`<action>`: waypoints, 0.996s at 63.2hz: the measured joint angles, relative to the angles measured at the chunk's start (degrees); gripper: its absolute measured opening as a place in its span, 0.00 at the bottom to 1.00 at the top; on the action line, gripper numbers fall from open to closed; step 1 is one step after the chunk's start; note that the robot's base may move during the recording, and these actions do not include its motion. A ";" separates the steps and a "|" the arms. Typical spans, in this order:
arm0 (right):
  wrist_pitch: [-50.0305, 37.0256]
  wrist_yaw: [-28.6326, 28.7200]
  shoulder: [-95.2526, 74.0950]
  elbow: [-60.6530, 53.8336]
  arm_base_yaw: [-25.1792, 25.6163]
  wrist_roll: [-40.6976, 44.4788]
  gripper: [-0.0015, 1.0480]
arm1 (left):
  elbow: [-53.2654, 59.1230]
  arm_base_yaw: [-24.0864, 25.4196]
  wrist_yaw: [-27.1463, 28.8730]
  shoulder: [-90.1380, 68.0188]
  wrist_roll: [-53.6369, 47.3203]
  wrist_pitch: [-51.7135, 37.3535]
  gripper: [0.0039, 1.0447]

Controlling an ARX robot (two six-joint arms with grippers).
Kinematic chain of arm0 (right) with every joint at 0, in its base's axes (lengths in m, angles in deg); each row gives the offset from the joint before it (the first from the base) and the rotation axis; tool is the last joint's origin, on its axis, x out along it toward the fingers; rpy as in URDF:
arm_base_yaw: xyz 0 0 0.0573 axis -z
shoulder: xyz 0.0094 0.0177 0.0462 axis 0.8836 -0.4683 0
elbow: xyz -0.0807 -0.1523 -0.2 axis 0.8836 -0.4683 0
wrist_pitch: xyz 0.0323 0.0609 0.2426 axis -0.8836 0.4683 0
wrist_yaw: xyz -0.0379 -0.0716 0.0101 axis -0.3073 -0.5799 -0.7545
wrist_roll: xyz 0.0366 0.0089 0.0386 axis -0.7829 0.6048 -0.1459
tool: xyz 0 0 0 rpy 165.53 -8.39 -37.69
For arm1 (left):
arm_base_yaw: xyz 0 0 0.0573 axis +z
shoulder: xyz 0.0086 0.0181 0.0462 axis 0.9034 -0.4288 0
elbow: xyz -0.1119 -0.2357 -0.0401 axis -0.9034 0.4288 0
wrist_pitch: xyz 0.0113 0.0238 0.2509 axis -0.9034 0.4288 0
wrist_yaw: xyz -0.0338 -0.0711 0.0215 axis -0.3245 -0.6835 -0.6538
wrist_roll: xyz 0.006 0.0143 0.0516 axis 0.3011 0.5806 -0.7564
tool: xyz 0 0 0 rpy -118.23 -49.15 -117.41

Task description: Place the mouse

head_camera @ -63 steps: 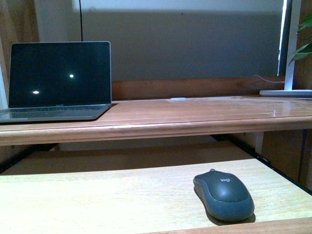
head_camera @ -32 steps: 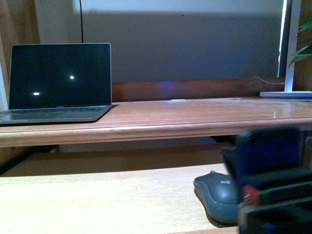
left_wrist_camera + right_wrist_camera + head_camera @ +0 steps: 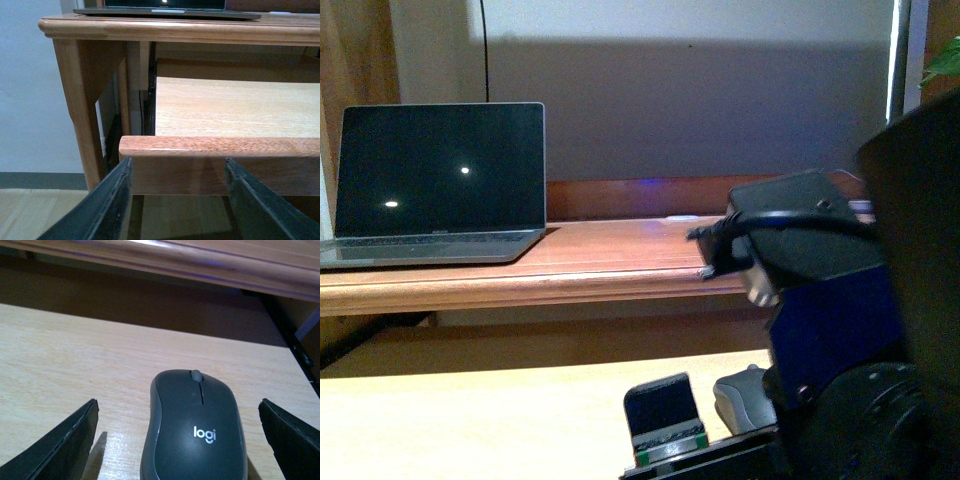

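The mouse [image 3: 195, 432] is dark grey with a scroll wheel and a pale "logi" mark. It lies flat on the pale pull-out shelf [image 3: 75, 355] under the desk top. My right gripper [image 3: 178, 405] is open, with one finger on each side of the mouse and a gap on both sides. In the front view the right arm [image 3: 840, 330] hides most of the mouse [image 3: 738, 393], and one fingertip [image 3: 665, 412] shows just left of it. My left gripper [image 3: 177, 167] is open and empty, level with the shelf's front rail [image 3: 220, 147].
An open laptop [image 3: 435, 185] with a dark screen stands at the left of the desk top [image 3: 600, 262]. The desk top's edge overhangs the back of the shelf. A desk leg [image 3: 80, 100] and a shelf runner [image 3: 290, 347] flank the shelf.
My right arm has come up from the lower right and now covers most of the mouse in the front view. The mouse itself has stayed in place.
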 joint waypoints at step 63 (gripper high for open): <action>16.13 7.30 -2.84 8.57 6.84 -6.27 0.67 | 0.00 0.00 0.00 0.00 -0.04 0.00 0.93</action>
